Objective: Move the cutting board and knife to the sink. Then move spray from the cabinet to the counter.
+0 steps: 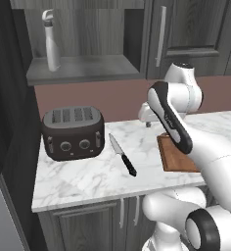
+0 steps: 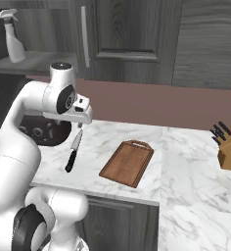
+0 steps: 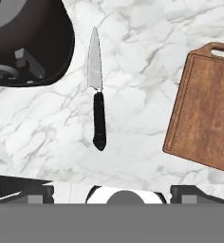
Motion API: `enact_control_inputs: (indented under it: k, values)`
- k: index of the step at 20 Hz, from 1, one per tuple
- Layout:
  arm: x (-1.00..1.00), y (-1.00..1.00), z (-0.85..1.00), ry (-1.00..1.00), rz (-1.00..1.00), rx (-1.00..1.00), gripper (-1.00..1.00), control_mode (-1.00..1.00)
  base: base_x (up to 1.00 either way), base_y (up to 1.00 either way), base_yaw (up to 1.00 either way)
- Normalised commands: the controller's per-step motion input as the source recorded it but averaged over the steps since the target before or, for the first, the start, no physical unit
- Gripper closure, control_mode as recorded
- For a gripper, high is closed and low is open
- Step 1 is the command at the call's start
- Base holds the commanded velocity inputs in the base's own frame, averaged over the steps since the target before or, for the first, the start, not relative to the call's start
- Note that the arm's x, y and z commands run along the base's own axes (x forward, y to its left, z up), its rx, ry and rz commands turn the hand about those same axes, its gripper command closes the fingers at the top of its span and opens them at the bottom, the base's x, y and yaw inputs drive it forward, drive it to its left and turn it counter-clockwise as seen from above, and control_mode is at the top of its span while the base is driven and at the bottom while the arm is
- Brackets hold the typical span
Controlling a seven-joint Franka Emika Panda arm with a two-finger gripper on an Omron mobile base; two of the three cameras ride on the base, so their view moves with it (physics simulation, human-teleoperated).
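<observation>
- Take the toaster point(image 1: 73, 133) as your landmark: it sits at the left end of the bench point(image 1: 88, 174), dark, four slots up, with its knobs facing you.
- Look above the toaster and you find the spray point(image 1: 50, 40), upright on the grey shelf of the open cabinet point(image 1: 83, 70), toward the shelf's left side.
- Just right of the toaster lies the knife point(image 1: 122, 154), flat on the marble, blade tip toward the back wall and black handle toward the bench's front edge; it touches neither the toaster nor the board.
- Your fingers point(image 3: 112, 192) hang over the bench right of the toaster, above the knife's handle end, spread wide and holding nothing; in the hand view their dark tips sit at either side of the bottom.
- Further right of the toaster, past the knife, the cutting board point(image 2: 127, 163) lies flat on the bench, handle slot toward the back wall, nothing on it.
- Far right of the toaster, well apart from the board, a tan knife block point(image 2: 229, 152) stands on the bench.
</observation>
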Motion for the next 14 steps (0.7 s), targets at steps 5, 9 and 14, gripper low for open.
enact_control_inputs:
  k: [5, 9, 14]
  values:
    - [-0.08, 0.38, -0.42, 0.04, 0.00, 0.00, -1.00, -1.00, 0.00, 0.00, 0.00]
    - [0.00, 0.36, -0.49, 0.09, 0.00, -0.01, -1.00, -1.00, 0.00, 0.00, 0.00]
    - [0.00, 0.08, -0.35, 0.08, 0.00, -0.04, -1.00, -1.00, 0.00, 0.00, 0.00]
